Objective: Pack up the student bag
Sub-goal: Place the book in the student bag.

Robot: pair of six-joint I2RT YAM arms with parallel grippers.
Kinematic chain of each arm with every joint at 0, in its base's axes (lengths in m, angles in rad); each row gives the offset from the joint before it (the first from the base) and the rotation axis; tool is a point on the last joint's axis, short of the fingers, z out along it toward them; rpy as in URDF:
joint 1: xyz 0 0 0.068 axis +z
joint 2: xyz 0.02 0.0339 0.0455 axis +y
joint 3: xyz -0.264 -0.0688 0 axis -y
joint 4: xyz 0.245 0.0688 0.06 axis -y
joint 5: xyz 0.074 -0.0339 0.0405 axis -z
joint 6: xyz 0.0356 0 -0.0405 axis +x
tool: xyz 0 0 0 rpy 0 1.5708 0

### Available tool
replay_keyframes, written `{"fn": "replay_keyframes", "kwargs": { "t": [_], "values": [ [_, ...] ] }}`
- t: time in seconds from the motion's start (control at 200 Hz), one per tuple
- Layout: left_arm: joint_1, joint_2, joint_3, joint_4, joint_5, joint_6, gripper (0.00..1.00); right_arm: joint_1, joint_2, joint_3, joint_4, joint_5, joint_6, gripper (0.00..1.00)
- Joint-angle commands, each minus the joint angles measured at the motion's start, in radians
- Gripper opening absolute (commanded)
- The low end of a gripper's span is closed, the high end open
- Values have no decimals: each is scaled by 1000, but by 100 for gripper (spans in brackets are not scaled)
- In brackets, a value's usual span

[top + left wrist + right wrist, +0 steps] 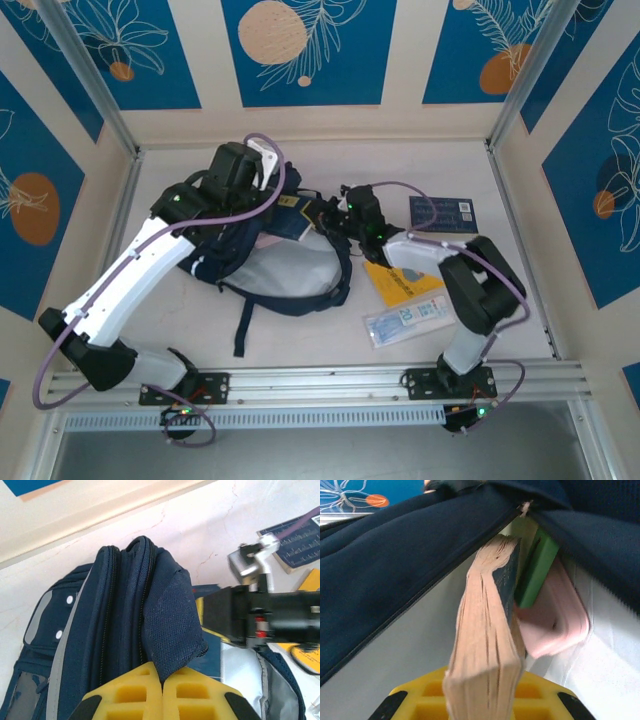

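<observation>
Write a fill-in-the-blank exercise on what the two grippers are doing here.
1. The left gripper pinches a flap of the large navy-blue fabric backpack between its ____ fingers.
2. The right gripper is ____ on a thick tan-paged book.
3. Beyond the book, inside the backpack, sit a green item and a ____ one.
Missing words: yellow; shut; pink.

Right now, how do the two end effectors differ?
The left end effector pinches a navy flap of the bag; the right end effector clamps a thick book. The left sits outside the bag, the right points into its opening. Both have yellow fingers and are shut.
</observation>
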Motion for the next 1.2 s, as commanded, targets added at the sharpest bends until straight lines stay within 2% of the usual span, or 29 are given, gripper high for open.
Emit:
{"fn": "replay_keyframes", "kwargs": {
  "t": [0.0,0.26,0.425,0.59,0.685,0.82,0.93,1.1,1.195],
  "values": [
    [7,-40,87,127,5,31,0,22,85,94,74,40,12,0],
    [2,-1,143,126,77,26,0,78,252,292,-29,126,8,0],
    [2,19,135,135,79,27,0,99,349,470,-147,136,2,17],
    [4,20,80,177,63,3,0,103,411,588,-253,125,-32,41],
    [5,24,69,182,53,-4,0,102,390,582,-317,101,-61,56],
    [11,39,57,193,43,-10,0,108,299,490,-349,69,-148,70],
    [15,57,44,204,47,-20,0,108,185,381,-415,106,-212,77],
    [31,72,-6,249,63,-42,0,100,4,204,-448,122,-310,78],
    [32,90,-29,263,83,-51,0,94,-78,131,-522,136,-378,76]
  ]
}}
